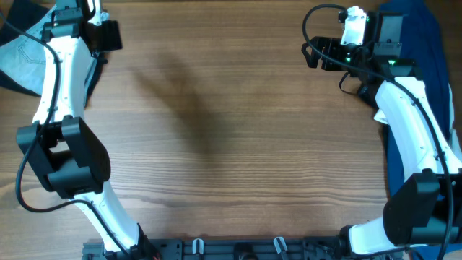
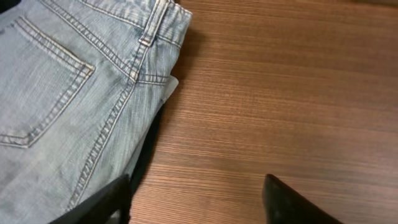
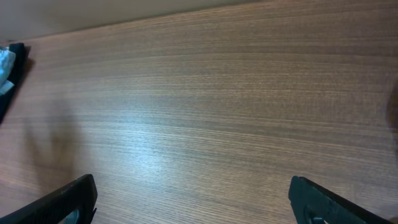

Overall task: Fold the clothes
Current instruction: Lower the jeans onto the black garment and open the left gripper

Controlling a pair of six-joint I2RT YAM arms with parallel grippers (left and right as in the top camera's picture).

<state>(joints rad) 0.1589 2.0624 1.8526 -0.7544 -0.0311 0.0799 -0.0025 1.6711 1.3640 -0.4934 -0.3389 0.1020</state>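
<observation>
Looking down from overhead, I see the denim shorts [image 1: 20,61] lying at the far-left corner of the table [image 1: 231,144], back pocket up. My left gripper [image 2: 196,196] hangs with its fingers apart and nothing between them, one tip over the shorts' edge. My right gripper [image 3: 193,199] is spread wide above bare wood, grasping nothing.

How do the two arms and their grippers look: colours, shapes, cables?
Both the left arm and the right arm have white rounded links and bulky black joints. Thin black cables loop along them. The left gripper and right gripper have dark fingers. A green light glows near the right wrist.
</observation>
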